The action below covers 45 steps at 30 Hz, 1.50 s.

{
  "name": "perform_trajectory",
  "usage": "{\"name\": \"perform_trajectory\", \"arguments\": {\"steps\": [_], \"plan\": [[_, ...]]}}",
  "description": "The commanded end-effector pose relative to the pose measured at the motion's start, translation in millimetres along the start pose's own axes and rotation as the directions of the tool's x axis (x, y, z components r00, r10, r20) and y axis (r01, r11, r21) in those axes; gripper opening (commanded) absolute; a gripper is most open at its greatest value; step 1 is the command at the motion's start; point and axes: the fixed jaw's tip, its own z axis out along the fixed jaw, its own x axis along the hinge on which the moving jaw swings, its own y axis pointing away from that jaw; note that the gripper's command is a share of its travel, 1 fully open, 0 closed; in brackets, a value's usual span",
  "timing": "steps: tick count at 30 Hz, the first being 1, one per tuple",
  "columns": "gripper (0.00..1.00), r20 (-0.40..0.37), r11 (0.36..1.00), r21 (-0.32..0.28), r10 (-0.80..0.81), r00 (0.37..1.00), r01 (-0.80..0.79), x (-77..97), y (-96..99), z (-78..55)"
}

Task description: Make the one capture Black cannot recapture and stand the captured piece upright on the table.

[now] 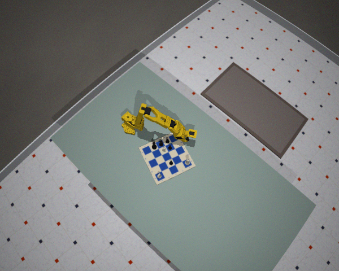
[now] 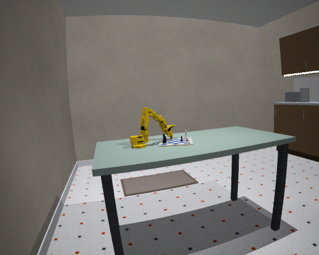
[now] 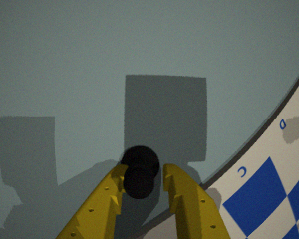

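Note:
In the wrist view a black chess piece (image 3: 141, 171) stands on the green table just off the board's corner, seen from above between my yellow fingers. My gripper (image 3: 145, 179) has its fingers slightly apart around the piece, with a thin gap at the right finger. In the overhead view my gripper (image 1: 185, 140) is at the far right corner of the blue and cream board (image 1: 166, 158). The piece there is hidden under the arm. Several black pieces (image 1: 161, 143) stand on the board's far rows. A white piece (image 1: 164, 149) stands among them.
Two more white pieces (image 1: 187, 162) (image 1: 159, 175) stand on the board's near corners, and a black pawn (image 1: 170, 162) stands mid-board. The arm's base (image 1: 129, 123) sits behind the board. The board's edge with its letters (image 3: 283, 125) runs at the right of the wrist view.

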Motion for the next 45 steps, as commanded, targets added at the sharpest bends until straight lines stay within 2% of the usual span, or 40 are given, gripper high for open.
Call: {"name": "perform_trajectory", "arguments": {"steps": [1, 31, 45], "plan": [[0.09, -0.025, 1.000, 0.001, 0.011, 1.000, -0.011, 6.9, -0.6, 1.8], [0.09, -0.025, 1.000, -0.008, 0.003, 1.000, -0.004, 3.3, 3.8, -0.4], [0.09, -0.024, 1.000, -0.008, 0.003, 1.000, -0.004, -6.2, 3.7, -15.5]]}}
